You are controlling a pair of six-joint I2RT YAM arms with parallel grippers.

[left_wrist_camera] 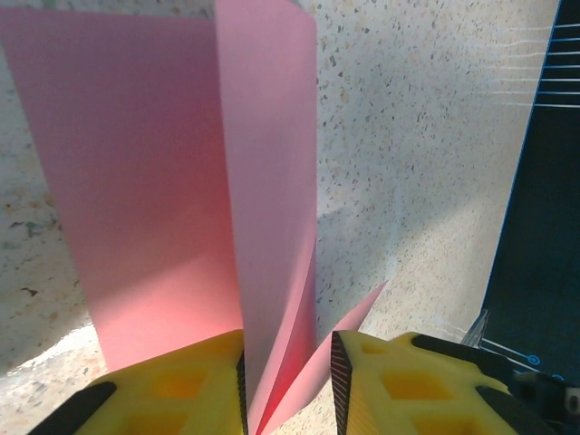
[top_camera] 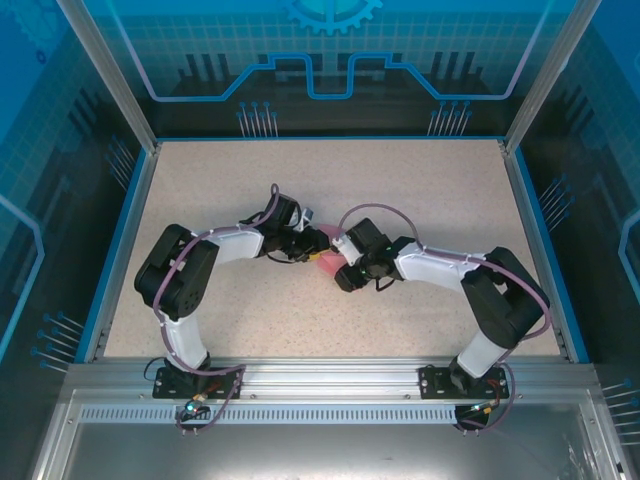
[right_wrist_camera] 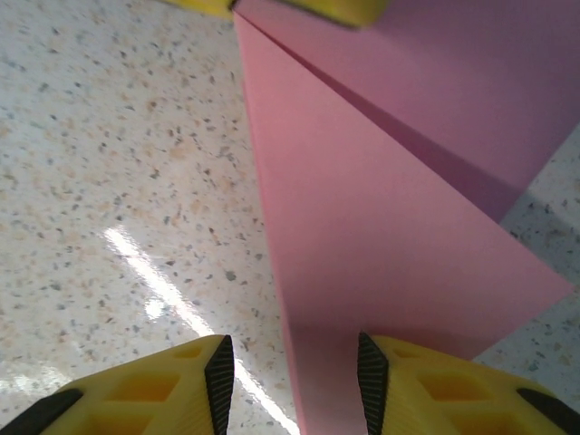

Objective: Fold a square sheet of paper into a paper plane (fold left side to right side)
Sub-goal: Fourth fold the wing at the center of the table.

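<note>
The pink paper (top_camera: 329, 262) lies mid-table between my two arms, mostly hidden beneath them. In the left wrist view the paper (left_wrist_camera: 154, 181) is part-folded: one panel lies flat while a raised fold stands up and runs back between the yellow fingers. My left gripper (left_wrist_camera: 286, 362) is partly closed, with those loose layers in the gap and touching the left pad. In the right wrist view the paper (right_wrist_camera: 381, 236) is folded over, with the flap's loose edge running diagonally. My right gripper (right_wrist_camera: 294, 362) is open just above it, the paper's left edge between the fingers. The left gripper's yellow fingers (right_wrist_camera: 308, 7) sit at that edge's far end.
The speckled beige table (top_camera: 430, 200) is bounded by a blue rim (top_camera: 520, 215) and a metal frame. A dark wall with blue lines (left_wrist_camera: 544, 227) stands to the right in the left wrist view. Both arms (top_camera: 240, 243) (top_camera: 440, 265) bend inward and nearly touch.
</note>
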